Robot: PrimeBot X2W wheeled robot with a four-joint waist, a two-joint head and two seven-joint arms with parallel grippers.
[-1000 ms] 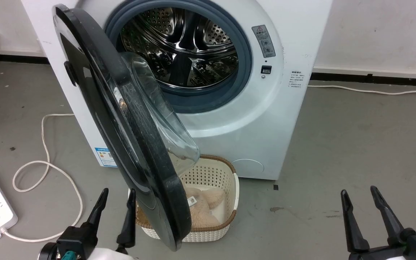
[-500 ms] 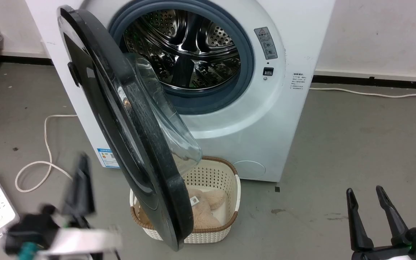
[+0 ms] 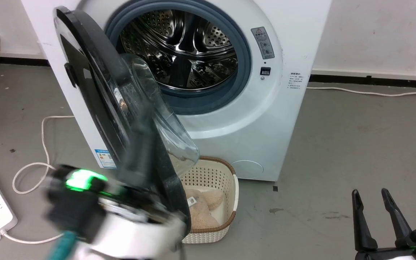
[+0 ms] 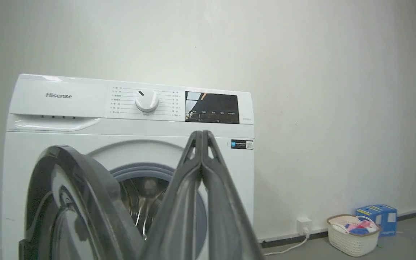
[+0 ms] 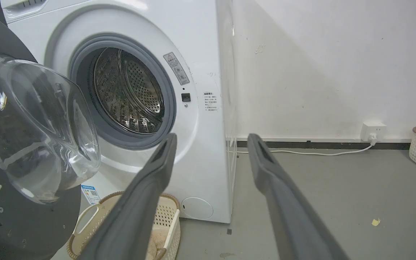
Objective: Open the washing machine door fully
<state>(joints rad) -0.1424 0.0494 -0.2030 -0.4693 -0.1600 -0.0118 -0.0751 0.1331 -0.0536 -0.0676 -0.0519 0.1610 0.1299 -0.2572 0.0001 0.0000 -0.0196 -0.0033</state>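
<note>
Standing ajar, washing machine door [image 3: 85,79] beside closed left tool [image 4: 201,134]

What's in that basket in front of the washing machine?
A tan fluffy thing with a small white tag lies in the basket; I cannot tell what it is. The open black door hides the basket's left part.

Left hand [image 4: 201,139] — now closed, higher

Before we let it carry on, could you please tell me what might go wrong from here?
The shut left claw grips nothing; pushing the glossy washing machine door, it may slip off.
The blurred left forearm hangs near the laundry basket and might knock it.
</note>
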